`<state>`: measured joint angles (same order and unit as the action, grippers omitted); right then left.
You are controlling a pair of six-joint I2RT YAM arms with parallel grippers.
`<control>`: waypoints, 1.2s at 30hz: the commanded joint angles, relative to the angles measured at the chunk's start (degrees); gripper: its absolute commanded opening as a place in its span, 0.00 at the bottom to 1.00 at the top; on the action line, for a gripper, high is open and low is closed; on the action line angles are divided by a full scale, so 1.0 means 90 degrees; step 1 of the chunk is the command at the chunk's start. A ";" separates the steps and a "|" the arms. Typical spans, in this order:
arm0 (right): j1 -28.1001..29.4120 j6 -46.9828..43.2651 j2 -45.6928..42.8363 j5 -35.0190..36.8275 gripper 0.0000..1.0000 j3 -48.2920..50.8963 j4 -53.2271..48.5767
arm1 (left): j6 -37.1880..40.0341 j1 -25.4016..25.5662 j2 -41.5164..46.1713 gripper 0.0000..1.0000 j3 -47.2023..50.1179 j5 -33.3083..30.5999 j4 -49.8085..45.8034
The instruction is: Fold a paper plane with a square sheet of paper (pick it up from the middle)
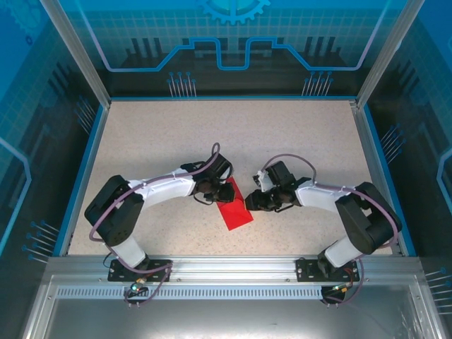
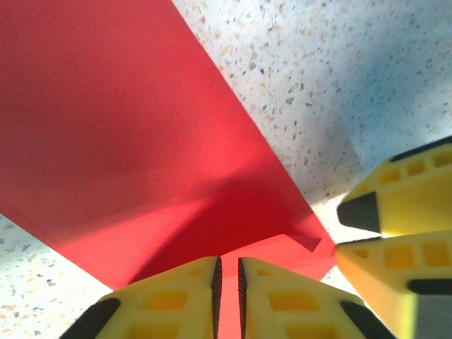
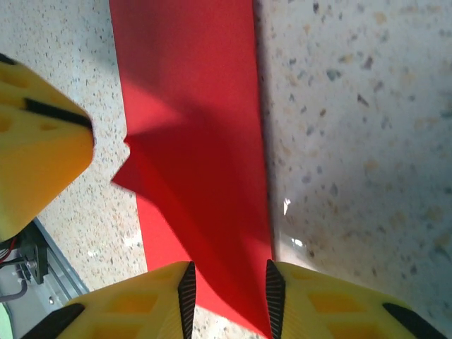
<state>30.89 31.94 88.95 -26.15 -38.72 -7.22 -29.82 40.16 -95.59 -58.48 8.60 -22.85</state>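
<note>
The creased red sheet of paper (image 1: 235,210) lies flat mid-desk (image 1: 296,141), nearer the near edge. The left fingers (image 2: 169,296) show a narrow slit over it, and I cannot tell if they grip. The right fingers (image 3: 141,304) stand moderately apart, straddling its edge. Best to lift straight off, so the fold stays put.

— What's that bench (image 1: 176,134) made of?
— Pale speckled stuff, beige with dark and tan flecks. A blue rim (image 1: 83,176) runs along its left, far and right edges.
— And around it?
— Silvery frame posts (image 1: 76,49) lean up from the far corners, with see-through blue panels (image 1: 42,106) at the sides. The back panel (image 1: 233,49) carries a light-blue circuit outline and a gear emblem (image 1: 233,7) at its top. A metal rail (image 1: 233,265) crosses the near edge, with a slotted strip (image 1: 212,291) just below it
</note>
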 commanded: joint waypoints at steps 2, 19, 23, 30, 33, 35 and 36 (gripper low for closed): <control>0.0097 -0.0383 0.0327 -0.0185 0.40 -0.0353 -0.0049 | 0.0130 -0.0092 0.0163 0.20 -0.0066 -0.0099 -0.0352; 0.0112 -0.0506 0.0834 -0.0560 0.37 -0.0503 0.0247 | -0.0799 -0.0144 0.0786 0.46 0.0872 0.0010 0.0093; 0.0103 -0.0414 0.0763 -0.0496 0.28 -0.0369 0.0314 | -0.1364 -0.0135 0.1119 0.50 0.1358 0.0108 0.0521; 0.0068 -0.0276 0.0730 -0.0584 0.14 -0.0180 0.0593 | -0.1877 -0.0059 0.1441 0.52 0.1868 0.0303 0.1103; 0.0045 -0.0154 0.0690 -0.0666 0.10 -0.0086 0.0753 | -0.2150 0.0014 0.1433 0.53 0.2047 0.0375 0.1455; -0.0008 -0.0030 0.0650 -0.0778 0.09 0.0023 0.0931 | -0.2326 0.0050 0.1441 0.54 0.2177 0.0375 0.1722; -0.0055 0.0066 0.0634 -0.0870 0.07 0.0103 0.1068 | -0.2440 0.0068 0.1460 0.55 0.2241 0.0353 0.1914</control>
<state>31.09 30.39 95.79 -30.98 -39.48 -0.75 -47.75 40.14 -83.83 -40.18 10.37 -10.90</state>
